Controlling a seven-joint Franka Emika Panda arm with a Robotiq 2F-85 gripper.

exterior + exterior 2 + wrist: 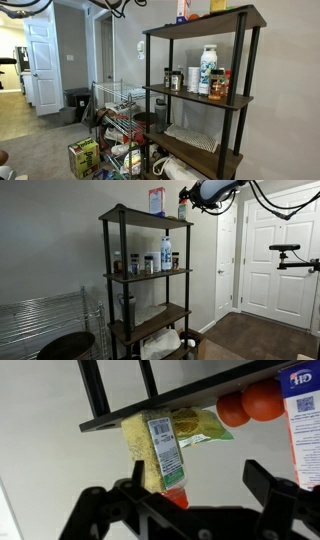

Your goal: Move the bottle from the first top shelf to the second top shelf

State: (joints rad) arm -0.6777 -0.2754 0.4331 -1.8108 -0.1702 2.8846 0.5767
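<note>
Now, pincer (178, 490) spread wide, one finger either side of the yellow bottle (150, 445) standing on the first top shelf (135, 214), neither touching it

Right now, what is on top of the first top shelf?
The bottle, a box and two red round things sit on the first top shelf. Anything behind the box is covered.

Cap end of the bottle (152, 445) partly behind the dark claw (178, 502)
</note>
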